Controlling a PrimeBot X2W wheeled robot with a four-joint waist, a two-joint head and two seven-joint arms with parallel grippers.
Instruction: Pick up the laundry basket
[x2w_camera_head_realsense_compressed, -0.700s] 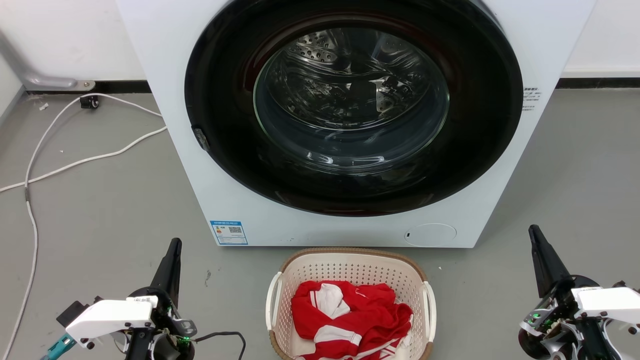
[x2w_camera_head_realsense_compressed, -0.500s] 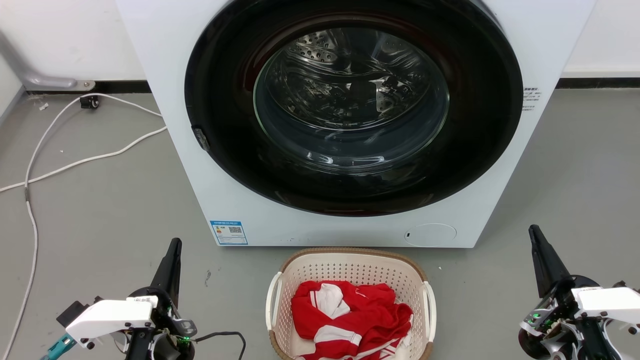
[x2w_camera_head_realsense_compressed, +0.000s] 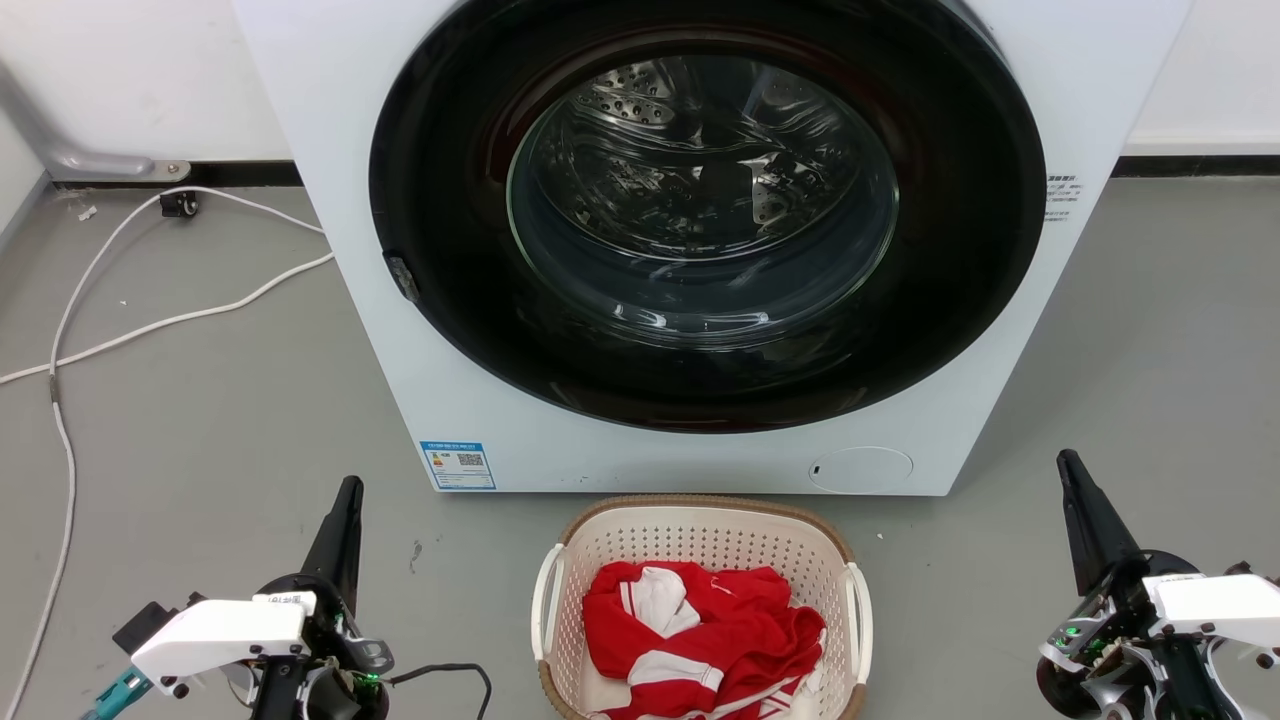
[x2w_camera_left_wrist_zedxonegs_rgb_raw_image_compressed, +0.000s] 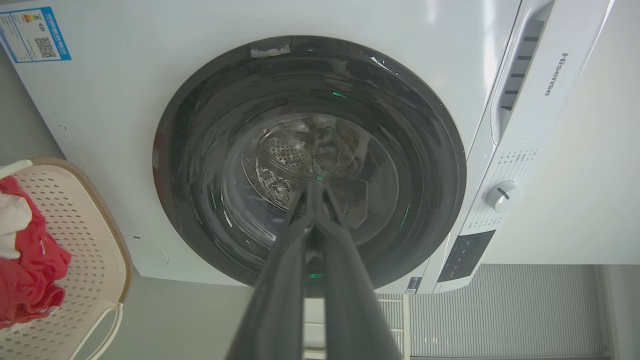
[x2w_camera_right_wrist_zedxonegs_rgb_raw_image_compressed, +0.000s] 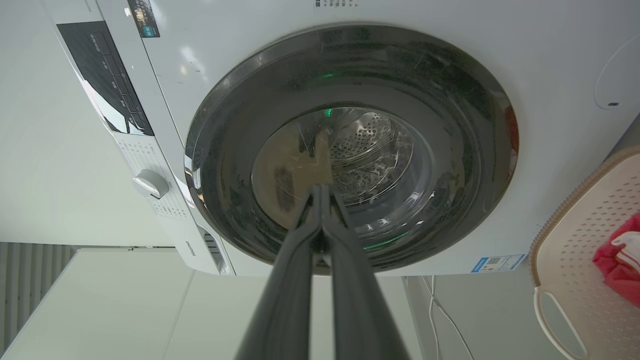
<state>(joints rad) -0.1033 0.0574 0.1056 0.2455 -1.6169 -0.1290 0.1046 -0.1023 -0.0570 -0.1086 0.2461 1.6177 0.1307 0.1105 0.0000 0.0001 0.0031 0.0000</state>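
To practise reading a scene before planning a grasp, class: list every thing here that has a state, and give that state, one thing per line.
laundry basket: upright on the floor, loaded, ungripped.
red and white clothing: crumpled inside the laundry basket.
washing machine door: shut.
left gripper: shut, holding nothing.
right gripper: shut, holding nothing.
white cable: lying loose on the floor.

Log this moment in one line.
left hand: shut, empty | right hand: shut, empty | laundry basket: on floor, ungrasped, red garment inside
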